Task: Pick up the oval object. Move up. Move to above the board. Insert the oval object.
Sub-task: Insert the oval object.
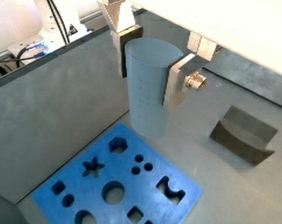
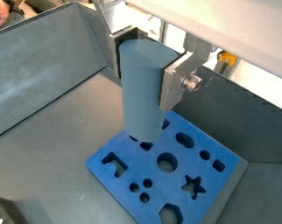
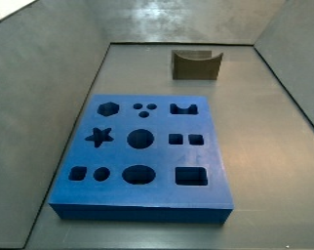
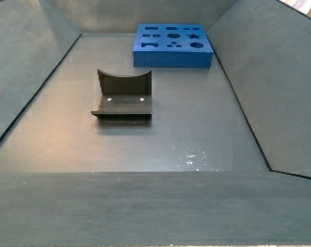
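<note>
My gripper (image 1: 150, 74) is shut on the oval object (image 1: 150, 87), a tall, smooth, pale grey-blue post held upright between the silver fingers (image 1: 179, 83). Both show in the second wrist view too: gripper (image 2: 144, 74), oval object (image 2: 144, 96). The post hangs in the air, and its lower end appears over the edge of the board (image 2: 141, 169). The board (image 1: 120, 140) is a bright blue slab with many shaped holes, lying flat on the grey floor. It also shows in both side views (image 3: 140, 213) (image 4: 171, 63). Neither side view shows the gripper or the post.
The fixture (image 3: 195, 63), a dark notched bracket on a base plate, stands on the floor away from the board; it also shows in a side view (image 4: 124, 95) and a wrist view (image 1: 243, 136). Grey walls (image 2: 38, 70) enclose the floor on all sides.
</note>
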{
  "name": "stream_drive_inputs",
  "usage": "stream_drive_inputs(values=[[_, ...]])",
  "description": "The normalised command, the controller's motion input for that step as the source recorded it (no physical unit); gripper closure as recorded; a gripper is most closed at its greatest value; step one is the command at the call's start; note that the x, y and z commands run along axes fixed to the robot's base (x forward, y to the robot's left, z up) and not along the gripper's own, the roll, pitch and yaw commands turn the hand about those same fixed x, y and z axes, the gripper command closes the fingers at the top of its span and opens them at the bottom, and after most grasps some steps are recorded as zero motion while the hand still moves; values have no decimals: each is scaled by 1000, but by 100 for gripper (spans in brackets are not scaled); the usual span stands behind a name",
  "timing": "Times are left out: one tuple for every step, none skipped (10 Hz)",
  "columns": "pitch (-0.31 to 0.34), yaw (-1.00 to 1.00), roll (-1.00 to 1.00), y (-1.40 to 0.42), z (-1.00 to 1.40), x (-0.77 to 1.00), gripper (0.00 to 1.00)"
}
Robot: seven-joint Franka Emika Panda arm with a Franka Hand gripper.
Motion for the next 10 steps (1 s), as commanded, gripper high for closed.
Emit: stream_drive_inputs(values=[[0, -97, -61, -469, -257, 0, 100], [0, -271, -127, -606, -383, 0, 100], [-61, -274, -120, -689, -437, 0, 100], [-57, -206, -64, -743, -580, 0, 100], [-36, -169, -39, -706, -586, 34, 100], [-34, -151, -17, -651, -620, 0, 100], [-36, -149, -4, -611, -666, 0, 100], [-36, -97, 0, -540, -743, 0, 100], [-30, -43, 14, -534, -794, 0, 100], [-20, -11, 6, -483, -811, 0, 100]])
